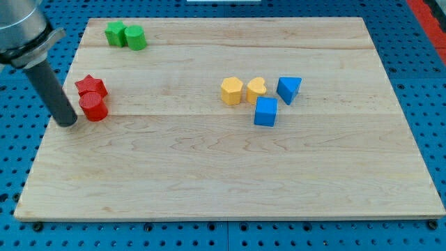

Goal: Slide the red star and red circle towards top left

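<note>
The bench (230, 174) was a pale wooden board lying on a blue pegboard (14, 160). The red star (90, 86) sat near the board's left edge, with the red circle (93, 107) touching it on the bottom side; the pair's long axis ran roughly top to bottom. My tip (68, 123) rested just left of the circle. There was no pincer, only the rod. Two green blocks (125, 35) lay above the star, by the top edge. Well right of the star clustered a yellow hexagon (231, 90), yellow heart (256, 89), blue triangle (288, 88) and blue cube (265, 111).
</note>
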